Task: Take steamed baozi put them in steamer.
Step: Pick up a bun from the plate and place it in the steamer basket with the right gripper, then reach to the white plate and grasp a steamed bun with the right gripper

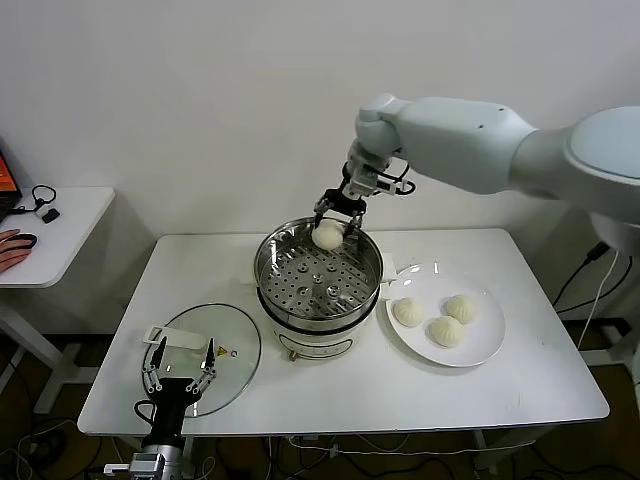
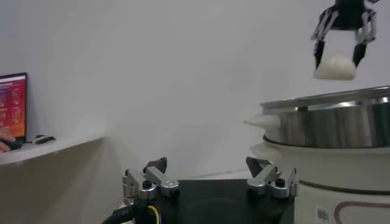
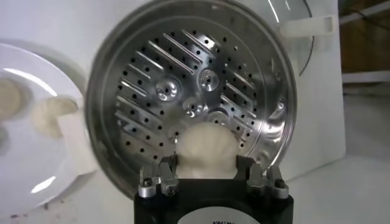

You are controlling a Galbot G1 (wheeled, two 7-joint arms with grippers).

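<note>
Head view | right gripper [image 1: 337,212] jaws clamp baozi [image 1: 328,235] above steamer [image 1: 318,290] | left gripper [image 1: 181,361] jaws apart

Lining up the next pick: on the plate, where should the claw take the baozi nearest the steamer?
Come straight down on the baozi nearest the steamer and close across its rounded sides, below the pleated top. It sits upright on the flat plate, with the plate's low rim blocking a side approach.
</note>
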